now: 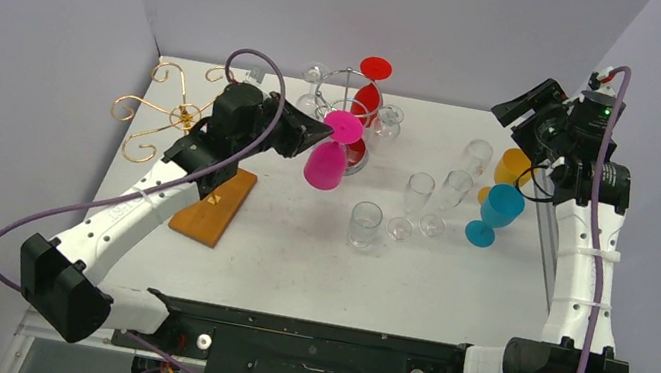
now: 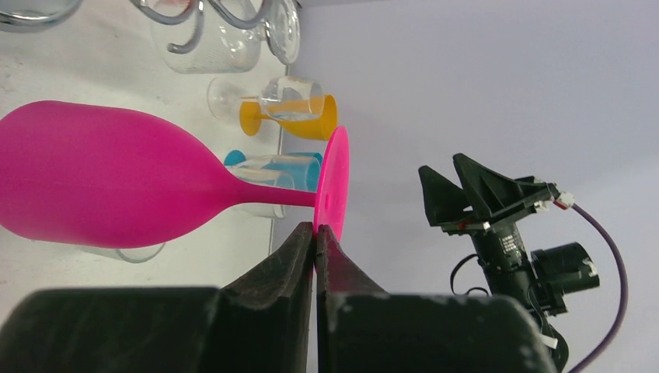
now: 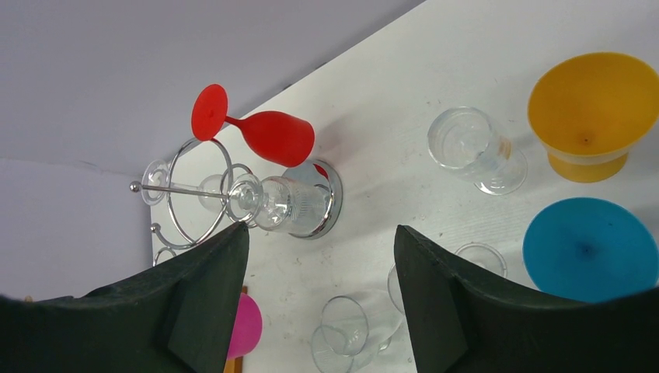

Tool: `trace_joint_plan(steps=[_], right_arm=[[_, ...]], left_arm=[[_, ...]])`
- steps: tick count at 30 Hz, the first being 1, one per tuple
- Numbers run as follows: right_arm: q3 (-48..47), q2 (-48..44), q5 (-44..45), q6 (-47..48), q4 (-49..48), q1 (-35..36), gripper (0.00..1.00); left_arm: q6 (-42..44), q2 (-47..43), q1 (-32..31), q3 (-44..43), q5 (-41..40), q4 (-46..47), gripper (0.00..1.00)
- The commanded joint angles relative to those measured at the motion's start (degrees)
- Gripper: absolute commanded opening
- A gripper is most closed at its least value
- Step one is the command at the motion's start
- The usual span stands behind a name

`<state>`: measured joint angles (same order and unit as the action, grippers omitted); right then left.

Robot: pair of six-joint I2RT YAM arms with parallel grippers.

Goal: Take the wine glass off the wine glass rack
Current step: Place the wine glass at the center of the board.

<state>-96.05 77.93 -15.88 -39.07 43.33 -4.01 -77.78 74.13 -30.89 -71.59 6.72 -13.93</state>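
Noting smooth, matt pink plastic on the wine glass (image 2: 116, 179). Observing polished, mirror-bright metal on the wine glass rack (image 3: 334, 198). Recording 1 red glass (image 3: 273, 137) looking like satin plastic. Seeing clear, glossy, glass-like walls on the tumbler (image 1: 365, 225). Logging plain brown wood on the board (image 1: 216, 208), scuffed matt white on the table (image 1: 292, 271).

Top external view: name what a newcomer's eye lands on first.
The hot-pink wine glass, upside down beside the rack, its foot pinched by the left fingers. Behind it a red glass hangs on the rack. The right fingers stand open near the blue glass and the orange glass.
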Motion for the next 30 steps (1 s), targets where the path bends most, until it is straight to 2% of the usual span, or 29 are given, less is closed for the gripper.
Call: trace_joint_plan(steps=[1,10,18,22,26,30], right_arm=[[0.1,-1.7,0.3,0.5,-2.6,0.6,0.64],[-0.2,-2.1,0.5,0.3,-2.3,0.9,0.64],[-0.8,-3.1,0.7,0.3,-1.5,1.7,0.64],[-0.2,-4.8,0.6,-0.3,-2.1,2.4,0.65],[3.8,-8.2,-3.1,-2.6,-7.4,3.6,0.69],[10.0,-11.6,-8.1,-7.5,-18.9,5.1,0.75]], left_arm=[[0.3,0.6,0.4,-1.9,5.6,7.6,0.00],[0.3,3.3,1.0,-4.7,14.0,12.8,0.00],[0.5,5.0,1.0,-10.3,17.5,13.0,0.00],[-1.7,6.0,1.1,-12.7,18.9,17.2,0.00],[-7.9,7.3,1.3,-14.0,19.2,24.1,0.00],[-13.8,9.3,1.8,-16.7,18.4,29.0,0.00]])
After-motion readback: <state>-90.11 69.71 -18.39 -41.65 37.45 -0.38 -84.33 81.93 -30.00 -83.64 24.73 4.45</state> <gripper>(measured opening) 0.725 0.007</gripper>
